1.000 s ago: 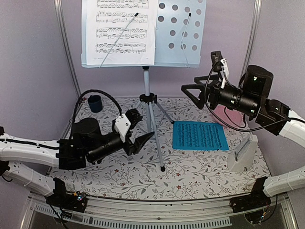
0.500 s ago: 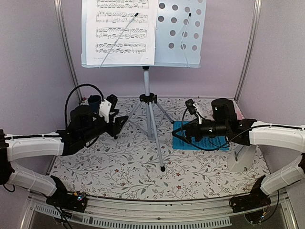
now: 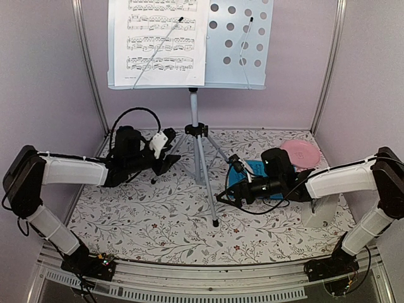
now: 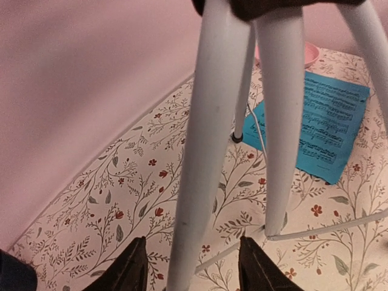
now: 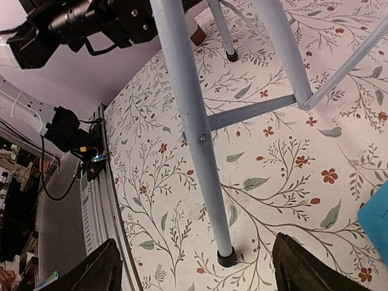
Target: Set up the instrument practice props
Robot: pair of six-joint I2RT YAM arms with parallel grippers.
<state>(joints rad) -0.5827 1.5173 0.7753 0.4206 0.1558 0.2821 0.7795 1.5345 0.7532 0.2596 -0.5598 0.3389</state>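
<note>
At tabletop centre: the music stand [image 3: 194, 120] is upright on its three legs on the floral tabletop [image 3: 139, 221].
Tray: the perforated tray [image 3: 243, 44] sits at the top of the pole, close to the back wall.
Sheet on stand: the white music sheet [image 3: 161, 41] rests on the left half of the tray with a thin wire arm across it. The right half shows its holes.
Sheet off stand: the blue music sheet [image 3: 259, 169] lies flat on the tabletop to the right of the stand's legs, not on the tray. My right arm partly covers it in the top view.
Right edge: the metronome [image 3: 317, 213] stands near the front right of the tabletop, just beside my right forearm and well apart from the stand.
Rear right: a pink plate [image 3: 302, 152] lies beyond the blue music sheet, near the back corner.
Left arm: my left gripper [image 4: 188, 267] is low beside the stand. Its jaws are parted and the left leg [image 4: 200, 151] runs down between the fingertips, with a gap on each side. It holds nothing.
Right arm: my right gripper [image 5: 200, 270] is low over the tabletop with its jaws spread wide. The front leg [image 5: 188, 115] ends in its black foot [image 5: 225, 257] between the two fingers, clear of both. It holds nothing.
</note>
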